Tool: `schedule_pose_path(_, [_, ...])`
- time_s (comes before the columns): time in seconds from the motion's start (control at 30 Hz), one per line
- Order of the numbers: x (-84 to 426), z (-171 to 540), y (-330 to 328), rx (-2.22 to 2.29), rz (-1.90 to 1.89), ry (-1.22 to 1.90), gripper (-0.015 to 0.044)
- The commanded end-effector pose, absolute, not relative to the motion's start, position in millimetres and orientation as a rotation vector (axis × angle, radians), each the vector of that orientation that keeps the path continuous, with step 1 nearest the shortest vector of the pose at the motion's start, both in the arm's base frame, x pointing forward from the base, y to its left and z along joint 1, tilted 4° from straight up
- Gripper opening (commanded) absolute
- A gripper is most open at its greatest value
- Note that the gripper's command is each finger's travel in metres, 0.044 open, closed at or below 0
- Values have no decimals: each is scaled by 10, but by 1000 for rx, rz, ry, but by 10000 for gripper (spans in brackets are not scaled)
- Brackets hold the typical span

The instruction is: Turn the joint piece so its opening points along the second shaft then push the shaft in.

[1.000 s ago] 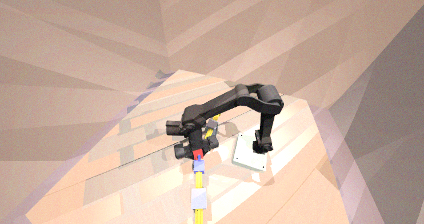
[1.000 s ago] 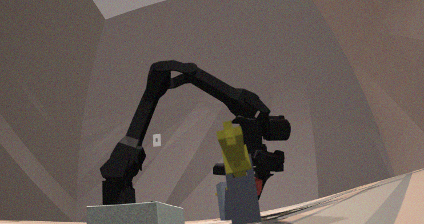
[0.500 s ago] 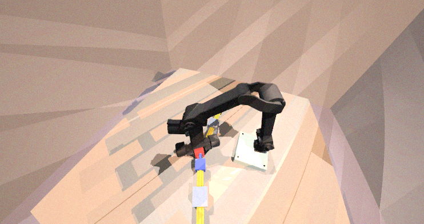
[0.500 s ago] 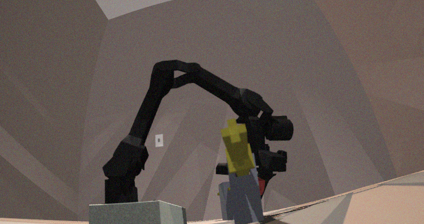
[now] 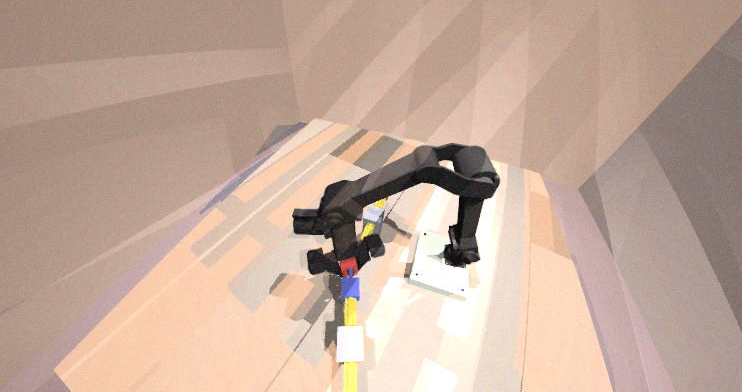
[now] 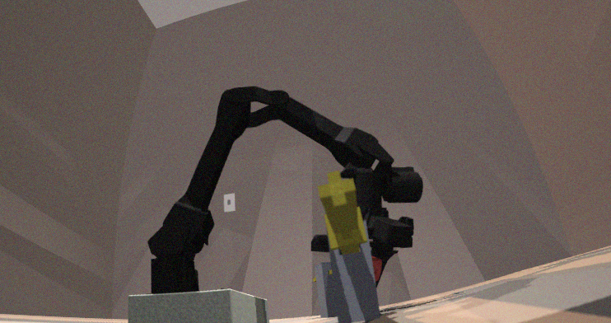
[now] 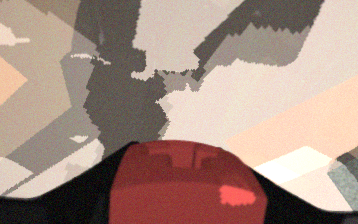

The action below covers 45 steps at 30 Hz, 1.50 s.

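Red joint piece (image 5: 348, 266) (image 6: 376, 268) (image 7: 188, 192): squarish block, rounded upper edge in wrist view, stepped notches along that edge, one bright patch on its face. Gripper (image 5: 346, 266) (image 6: 380, 263) (image 7: 175, 152) is clamped on it, black fingers either side, set apart by its width. Piece sits at the end of a blue piece (image 5: 350, 288), which tips a yellow ribbed shaft (image 5: 350, 311). That shaft runs through a pale, near-white block (image 5: 350, 343) in top view. Second yellow shaft (image 5: 368, 230) (image 6: 342, 217), cross-shaped at its end in exterior view, goes through a grey-blue block (image 5: 373, 213) (image 6: 352, 284), at an angle to the first. Opening direction: can't tell, fingers and arm cover too much. Second shaft's near end is partly behind the gripper in top view.
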State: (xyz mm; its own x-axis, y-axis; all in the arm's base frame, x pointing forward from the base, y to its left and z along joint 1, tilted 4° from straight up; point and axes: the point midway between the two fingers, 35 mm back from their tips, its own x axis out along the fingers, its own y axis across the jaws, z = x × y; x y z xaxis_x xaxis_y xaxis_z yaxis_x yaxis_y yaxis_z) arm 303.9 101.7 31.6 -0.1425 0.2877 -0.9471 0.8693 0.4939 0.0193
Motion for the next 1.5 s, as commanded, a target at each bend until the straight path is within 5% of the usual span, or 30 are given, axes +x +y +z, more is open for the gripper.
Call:
schedule_pose_path(0.0, [3038,311,1020,1001,-694,1687,182])
schedule_pose_path(0.43, [3039,316,1017,997,-690,1686,147])
schedule_pose_path(0.63, [3039,316,1017,997,-690,1686,0])
schedule_pose_path(1.47, [2972,380,951,1088,-981,1422,0])
